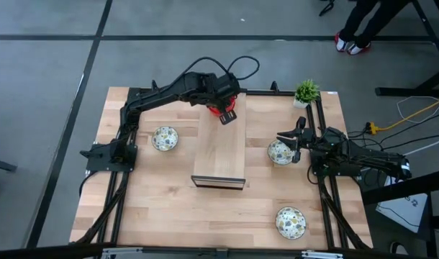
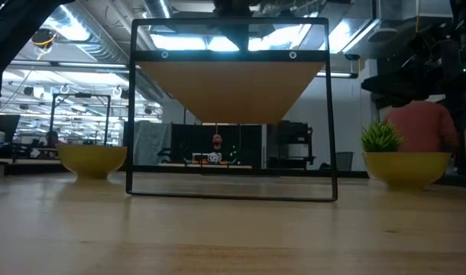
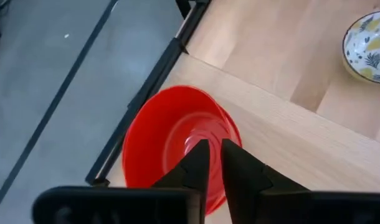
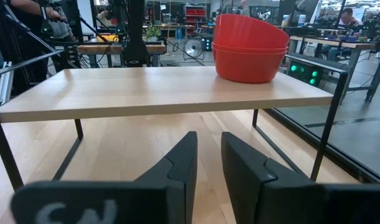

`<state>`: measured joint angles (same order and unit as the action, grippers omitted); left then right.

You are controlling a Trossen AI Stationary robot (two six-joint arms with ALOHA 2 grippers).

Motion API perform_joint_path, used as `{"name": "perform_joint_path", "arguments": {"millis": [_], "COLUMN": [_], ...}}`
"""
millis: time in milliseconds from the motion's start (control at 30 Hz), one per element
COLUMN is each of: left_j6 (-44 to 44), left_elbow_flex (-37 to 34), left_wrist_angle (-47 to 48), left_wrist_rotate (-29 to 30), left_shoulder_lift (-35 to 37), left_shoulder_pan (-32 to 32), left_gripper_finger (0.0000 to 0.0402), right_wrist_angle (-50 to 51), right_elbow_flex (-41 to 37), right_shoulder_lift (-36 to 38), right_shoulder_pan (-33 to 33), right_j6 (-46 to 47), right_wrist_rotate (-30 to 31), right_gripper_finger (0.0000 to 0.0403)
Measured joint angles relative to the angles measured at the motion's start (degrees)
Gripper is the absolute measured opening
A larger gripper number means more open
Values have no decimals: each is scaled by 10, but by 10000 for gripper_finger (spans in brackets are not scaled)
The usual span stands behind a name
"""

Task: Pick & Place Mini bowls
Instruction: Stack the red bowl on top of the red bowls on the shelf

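Note:
Two glossy red mini bowls [image 4: 249, 50] are stacked at the far end of a raised wooden shelf [image 1: 221, 155]. The upper bowl sits tilted inside the lower one. My left gripper [image 1: 227, 115] hovers just above this red stack [image 3: 171, 143], touching nothing, with only a thin slit between its fingers [image 3: 215, 152]. Three white patterned mini bowls rest on the tabletop: one left of the shelf [image 1: 164, 138], one right of it [image 1: 280, 152] and one at the near right [image 1: 291, 222]. My right gripper [image 1: 293, 137] waits level beside the right-hand bowl, slightly open with nothing between its fingers [image 4: 209, 155].
The shelf stands on thin dark legs [image 4: 78, 129] in the middle of the table, with free room underneath it. A small potted plant [image 1: 306, 91] stands at the far right corner. A black frame [image 1: 111, 155] runs along the table's edges. A person's legs [image 1: 356, 36] show beyond the far edge.

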<state>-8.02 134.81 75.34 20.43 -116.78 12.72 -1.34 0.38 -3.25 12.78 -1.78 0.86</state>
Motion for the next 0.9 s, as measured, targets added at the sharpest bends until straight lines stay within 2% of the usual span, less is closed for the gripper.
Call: {"name": "perform_joint_path", "arguments": {"millis": [167, 433, 900], "left_j6": [2, 2, -13], "left_elbow_flex": [-23, -67, -68], "left_wrist_angle": [3, 3, -7], "left_wrist_rotate": [7, -8, -21], "left_shoulder_lift": [-3, -3, -8], "left_shoulder_pan": [-3, -2, -2], "left_gripper_finger": [3, 1, 1], "right_wrist_angle": [0, 0, 0], "right_elbow_flex": [0, 0, 0], "right_shoulder_lift": [0, 0, 0], "right_shoulder_pan": [0, 0, 0], "right_j6": [0, 0, 0], "right_wrist_rotate": [0, 0, 0], "right_gripper_finger": [75, 75, 75]}}
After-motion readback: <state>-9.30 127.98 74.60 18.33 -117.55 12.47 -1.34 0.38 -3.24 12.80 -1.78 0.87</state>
